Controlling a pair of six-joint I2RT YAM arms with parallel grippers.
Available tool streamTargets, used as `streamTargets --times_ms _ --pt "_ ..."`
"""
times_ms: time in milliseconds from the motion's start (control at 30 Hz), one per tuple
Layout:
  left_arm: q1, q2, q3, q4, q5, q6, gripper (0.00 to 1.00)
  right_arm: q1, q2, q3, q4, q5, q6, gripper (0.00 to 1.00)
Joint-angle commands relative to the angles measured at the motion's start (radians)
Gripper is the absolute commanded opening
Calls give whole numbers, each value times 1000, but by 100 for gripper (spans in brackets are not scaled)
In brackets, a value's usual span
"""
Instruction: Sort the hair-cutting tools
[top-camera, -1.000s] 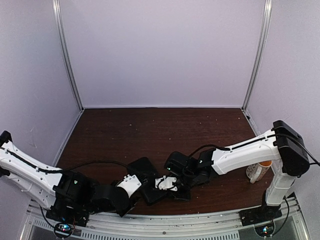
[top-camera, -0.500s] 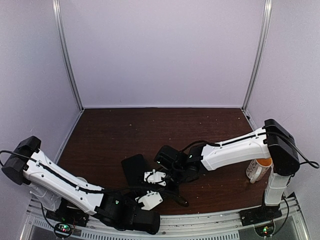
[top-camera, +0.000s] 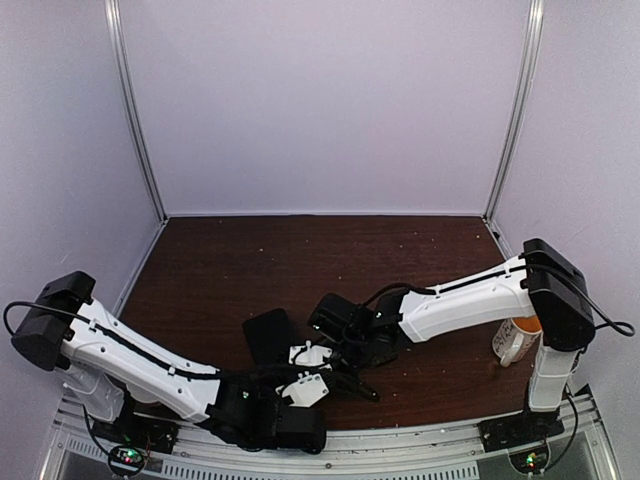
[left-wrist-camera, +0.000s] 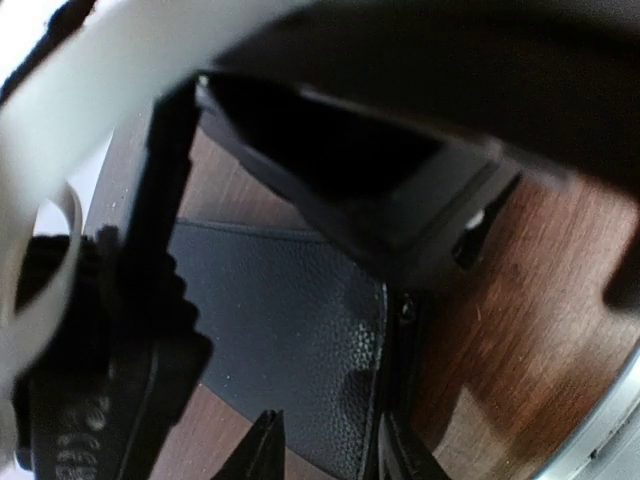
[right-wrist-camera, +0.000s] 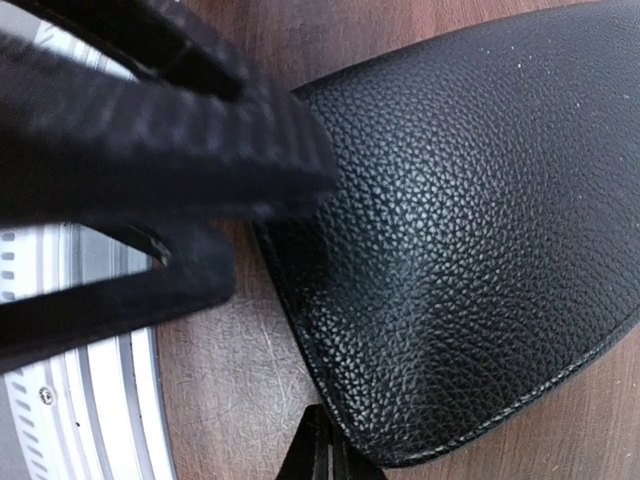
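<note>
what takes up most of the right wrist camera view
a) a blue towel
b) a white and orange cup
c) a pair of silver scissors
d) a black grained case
d: the black case, with its pebbled leather-like surface, fills most of that view, lying on the brown table.

Inside a robotics lab's test enclosure, closed on three sides by plain pale wall panels (top-camera: 330, 100) set between aluminium posts (top-camera: 135, 120). Fitted with a dark wooden desk (top-camera: 300, 250) and, along its near edge, a slotted metal rail (top-camera: 420, 440) carrying the cabled left arm (top-camera: 130, 355) and right arm (top-camera: 460, 300), small status lights (top-camera: 128, 458) glowing at the bases.
</note>
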Motion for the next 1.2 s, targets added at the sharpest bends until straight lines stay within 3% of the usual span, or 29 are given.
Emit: streamTargets --times_ms 0,133,367,733,1167 --pt "29 26 -19 14 13 34 35 12 -7 2 24 -44 13 0" --pt "-20 -66 -58 51 -11 41 39 13 -11 2 23 -50 22 0" --pt "-33 -214 -217 222 103 117 41 12 -10 8 20 -48 22 0" --pt "-17 -111 -157 194 100 147 39 13 -6 8 22 -57 25 0" --pt "29 3 -63 78 6 101 28 11 -9 4 27 -79 28 0"
